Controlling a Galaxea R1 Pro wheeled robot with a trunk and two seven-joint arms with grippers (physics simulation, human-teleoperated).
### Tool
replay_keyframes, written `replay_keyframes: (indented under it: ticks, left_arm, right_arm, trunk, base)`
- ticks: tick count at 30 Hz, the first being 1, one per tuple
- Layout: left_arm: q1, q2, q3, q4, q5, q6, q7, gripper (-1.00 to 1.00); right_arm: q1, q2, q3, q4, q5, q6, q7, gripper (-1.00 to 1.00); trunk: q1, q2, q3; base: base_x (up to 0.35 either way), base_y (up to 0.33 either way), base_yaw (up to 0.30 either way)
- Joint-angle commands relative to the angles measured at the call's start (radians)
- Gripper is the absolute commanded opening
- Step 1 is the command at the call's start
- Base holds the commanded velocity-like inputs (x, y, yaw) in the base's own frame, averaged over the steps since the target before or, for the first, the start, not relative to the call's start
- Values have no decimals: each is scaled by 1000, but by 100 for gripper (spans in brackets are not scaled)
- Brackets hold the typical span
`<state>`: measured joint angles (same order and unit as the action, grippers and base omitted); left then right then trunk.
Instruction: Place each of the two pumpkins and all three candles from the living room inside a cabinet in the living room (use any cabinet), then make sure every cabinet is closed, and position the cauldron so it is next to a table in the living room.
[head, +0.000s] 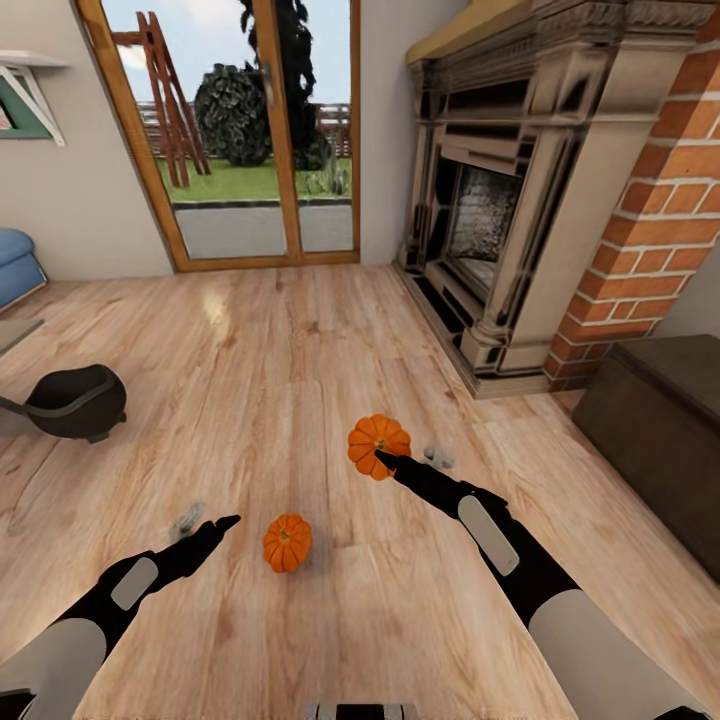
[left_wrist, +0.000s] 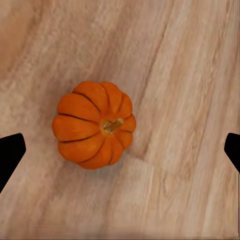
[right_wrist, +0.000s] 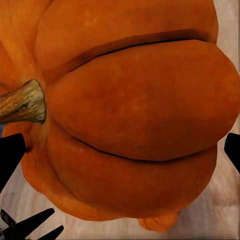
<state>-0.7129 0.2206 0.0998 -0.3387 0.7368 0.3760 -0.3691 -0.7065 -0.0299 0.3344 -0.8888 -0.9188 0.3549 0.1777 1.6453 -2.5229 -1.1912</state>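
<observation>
One of two orange pumpkins lies on the plank floor. My right gripper (head: 386, 461) holds the farther pumpkin (head: 378, 443). In the right wrist view this pumpkin (right_wrist: 135, 115) looms very close between the spread fingertips (right_wrist: 10, 157). The nearer pumpkin (head: 287, 541) lies just right of my left gripper (head: 224, 523), which is open. The left wrist view looks down on that pumpkin (left_wrist: 94, 125), some way beyond its fingertips (left_wrist: 9, 152). The black cauldron (head: 75, 400) sits at the far left beside a grey corner of the table (head: 10, 415). The dark cabinet (head: 660, 430) stands at right. The candles are out of view.
An ornate fireplace (head: 500, 220) with a red brick chimney (head: 650, 200) fills the back right. Wood-framed glass doors (head: 250, 130) stand at the back. A blue seat (head: 18, 265) pokes in at the left edge. Open floor lies between the pumpkins and the doors.
</observation>
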Motion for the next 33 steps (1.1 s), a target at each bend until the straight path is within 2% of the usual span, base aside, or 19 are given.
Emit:
replay_keyframes:
  ticks: [1, 7, 15, 20, 33]
  left_arm:
    - [0, 0, 6, 0, 5, 10, -7, 100]
    - [0, 0, 5, 0, 6, 27, -47, 100]
    - [0, 0, 4, 0, 5, 34, -54, 100]
    - [0, -1, 4, 0, 5, 34, -55, 100]
    - [0, -1, 4, 0, 4, 32, -80, 100]
  right_arm:
    - [-1, -1, 2, -1, -8, 2, 0, -100]
    - [-1, -1, 2, -1, -8, 3, -1, -100]
    - [-1, -1, 1, -1, -7, 3, -2, -100]
    - [-1, -1, 1, -1, -6, 3, -3, -100]
    - [-1, -2, 2, 0, -8, 2, -21, -100]
  trunk:
    - [0, -1, -5]
    - [3, -2, -28]
    - [6, -4, -59]
    - [6, -4, -59]
    - [12, -7, -109]
  base:
    - [0, 0, 0]
    - [0, 0, 0]
    - [0, 0, 0]
    - [0, 0, 0]
    - [0, 0, 0]
